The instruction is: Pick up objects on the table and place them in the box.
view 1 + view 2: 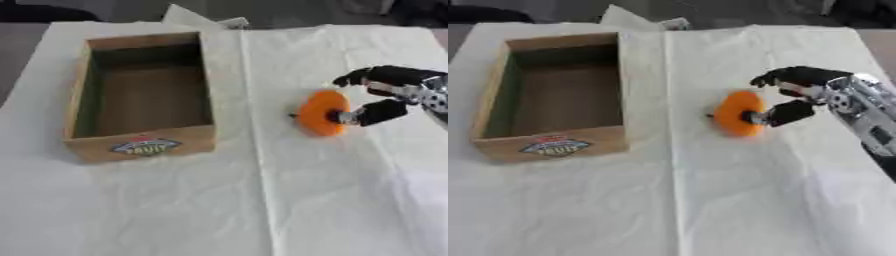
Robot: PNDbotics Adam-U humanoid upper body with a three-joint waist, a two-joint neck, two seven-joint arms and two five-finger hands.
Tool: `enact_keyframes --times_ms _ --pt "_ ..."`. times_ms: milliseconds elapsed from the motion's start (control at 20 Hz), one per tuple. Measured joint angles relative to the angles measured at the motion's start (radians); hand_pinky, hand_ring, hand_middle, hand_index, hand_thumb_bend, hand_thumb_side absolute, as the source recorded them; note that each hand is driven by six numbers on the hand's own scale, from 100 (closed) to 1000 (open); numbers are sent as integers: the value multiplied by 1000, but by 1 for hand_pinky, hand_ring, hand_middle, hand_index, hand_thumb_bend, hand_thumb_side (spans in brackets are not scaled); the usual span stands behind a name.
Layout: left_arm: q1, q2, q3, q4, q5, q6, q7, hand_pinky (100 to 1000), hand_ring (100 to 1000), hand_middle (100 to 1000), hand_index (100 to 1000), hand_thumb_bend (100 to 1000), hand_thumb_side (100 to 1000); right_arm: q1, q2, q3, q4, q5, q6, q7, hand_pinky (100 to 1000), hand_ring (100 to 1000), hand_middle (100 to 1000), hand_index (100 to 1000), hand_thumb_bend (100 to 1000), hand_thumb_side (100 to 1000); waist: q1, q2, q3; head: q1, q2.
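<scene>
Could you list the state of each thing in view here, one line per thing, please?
Box: upright on the cloth, open at the top, nothing inside.
Orange fruit: on the cloth to the right of the box, tilted up on edge, only the thumb of the right hand touching it.
Right hand: open, thumb against the orange fruit.
Left hand: not in view.
White cloth: spread over the table, creased.

One wooden box (144, 142) with one printed label (146, 146) on its front wall, one orange object (321, 113), one robot hand (798, 95) and one white cloth (289, 200) spread over the one bench are counted, with nothing seen inside the box.
</scene>
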Motion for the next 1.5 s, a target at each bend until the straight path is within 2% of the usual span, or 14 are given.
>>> enact_keyframes --times_ms 100,250,500,700,750,800,850,900,1200,1500 --pt "0 0 0 0 0 0 -1 377 582 615 668 100 946 0 4 0 2 -12 -9 -9 922 900 741 888 159 642 -1 0 0 3 0" --pt "-2 -4 0 0 0 3 -3 377 582 616 668 100 947 1 8 0 2 -42 -14 -13 926 898 722 883 100 600 -5 1 0 7 1" --pt "-2 -7 0 0 -3 7 -8 377 582 616 667 100 946 1 8 -3 1 -110 -18 26 922 880 653 829 100 512 -8 2 0 9 1" --pt "-2 -7 0 0 -3 8 -11 376 582 616 667 100 947 1 8 -9 -17 -144 -13 30 904 848 600 772 100 362 -9 2 -1 16 1" --pt "-2 -7 0 0 -3 8 -12 376 582 616 667 100 947 2 8 -10 -24 -150 -10 26 893 826 563 737 100 284 -9 2 -1 17 1" --pt "-2 -8 0 0 -3 9 -13 376 582 616 667 100 947 2 8 -11 -33 -157 -6 21 890 821 553 728 100 269 -10 2 -1 17 1" --pt "-2 -8 0 0 -3 10 -14 376 582 616 667 100 946 3 8 -12 -42 -163 -1 14 880 802 516 695 100 180 -10 2 -2 17 1" --pt "-2 -8 0 0 -4 11 -15 377 582 616 667 100 945 5 8 -12 -50 -168 4 6 874 795 505 685 100 153 -10 2 -2 17 1" --pt "-2 -8 0 0 -4 13 -17 377 583 616 667 100 939 14 8 -13 -96 -179 34 -55 821 732 428 605 100 143 -10 2 -3 17 1" --pt "-2 -8 0 0 -4 14 -21 376 583 617 667 100 938 19 8 -12 -135 -184 72 -120 774 663 355 515 100 183 -8 2 -4 17 1"
